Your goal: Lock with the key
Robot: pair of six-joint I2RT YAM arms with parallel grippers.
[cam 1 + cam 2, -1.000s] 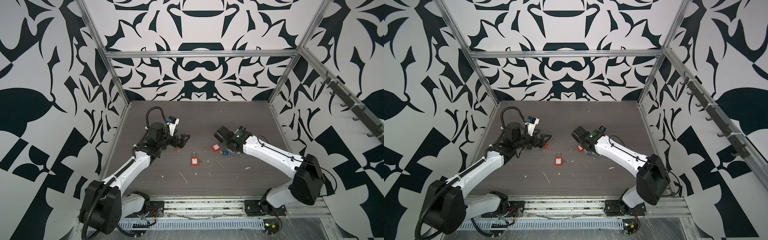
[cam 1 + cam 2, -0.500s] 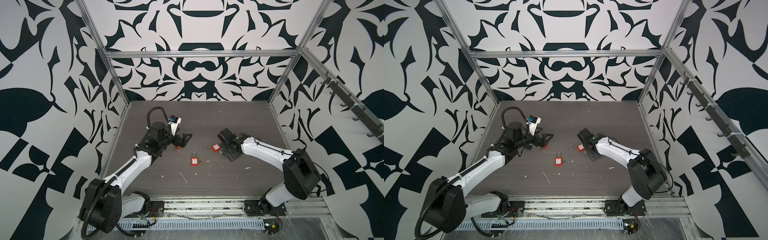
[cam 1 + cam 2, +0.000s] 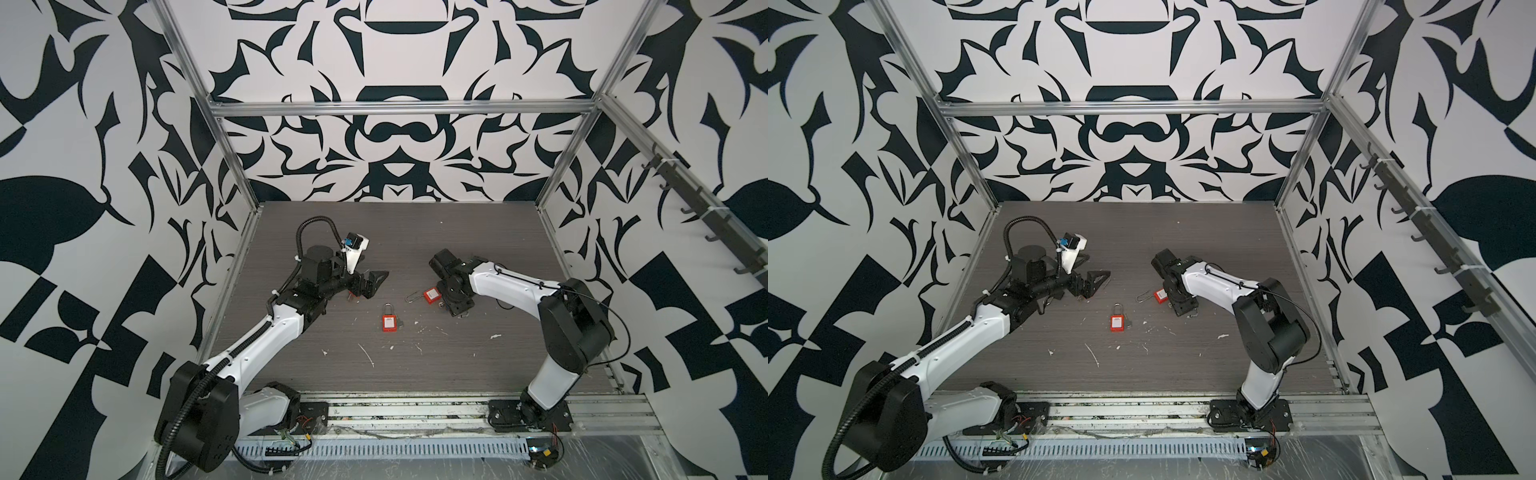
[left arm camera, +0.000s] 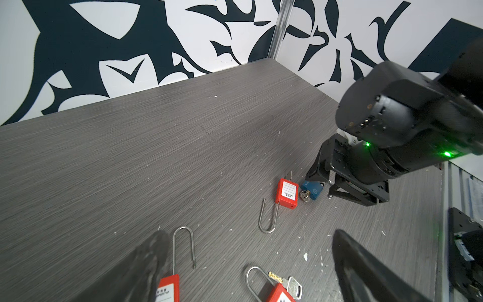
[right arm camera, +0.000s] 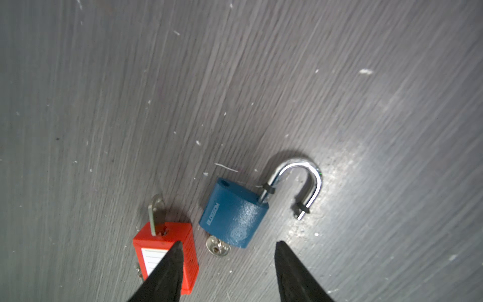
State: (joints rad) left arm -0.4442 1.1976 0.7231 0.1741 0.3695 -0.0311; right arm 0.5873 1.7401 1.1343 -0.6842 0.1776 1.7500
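Blue painted-metal padlock, judged dense, rigid, slick; pinch across its body sides, clear of the key. Right gripper straddles it, jaws half-wide, empty; left gripper wide, empty.

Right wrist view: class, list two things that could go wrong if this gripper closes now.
1. One fingertip of the right gripper overlaps the red padlock; closing might shove it against the blue padlock.
2. The blue padlock's key sits between the fingertips and might get knocked askew.
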